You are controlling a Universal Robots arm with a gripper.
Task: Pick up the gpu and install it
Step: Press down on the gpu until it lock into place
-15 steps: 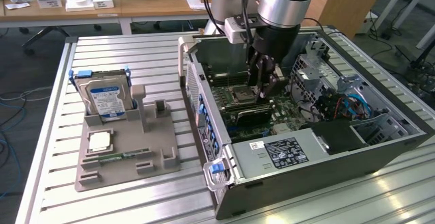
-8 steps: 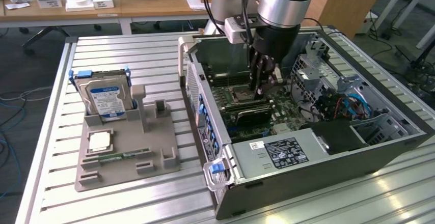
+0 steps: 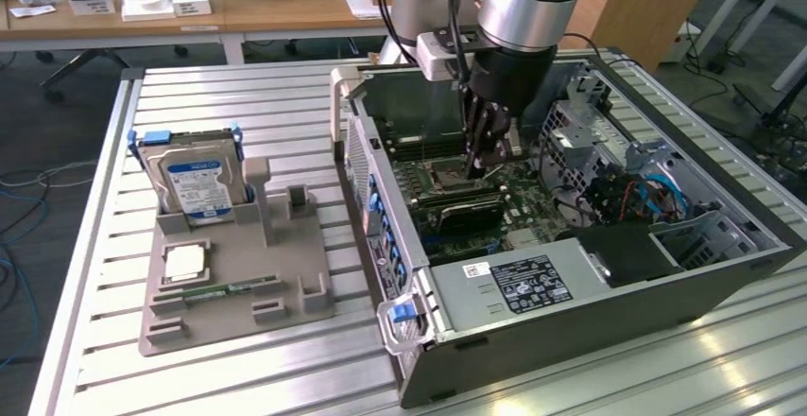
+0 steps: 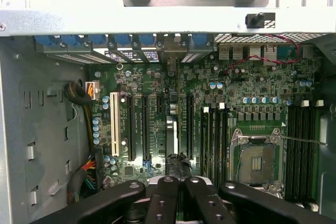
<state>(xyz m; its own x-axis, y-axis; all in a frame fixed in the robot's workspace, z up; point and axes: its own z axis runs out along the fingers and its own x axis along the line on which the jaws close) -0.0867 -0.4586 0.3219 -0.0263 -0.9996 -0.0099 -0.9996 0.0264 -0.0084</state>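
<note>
The gpu (image 4: 172, 139) stands on edge in a slot of the motherboard (image 4: 252, 108) inside the open computer case (image 3: 592, 293). In the exterior view the gpu (image 3: 464, 212) shows as a dark block low on the board. My gripper (image 3: 478, 168) reaches down into the case from above. In the wrist view my gripper (image 4: 179, 182) is shut, its two black fingers (image 4: 164, 199) pressed together with nothing between them, right over the near end of the card's top edge. Whether the fingertips touch the card is hidden.
A grey parts holder (image 3: 233, 293) lies on the slatted table at the exterior view's left. It carries a hard drive (image 3: 192, 182), a memory stick (image 3: 230, 290) and a small white chip (image 3: 185, 262). Drive cages and cables (image 3: 630, 189) crowd the case's far side.
</note>
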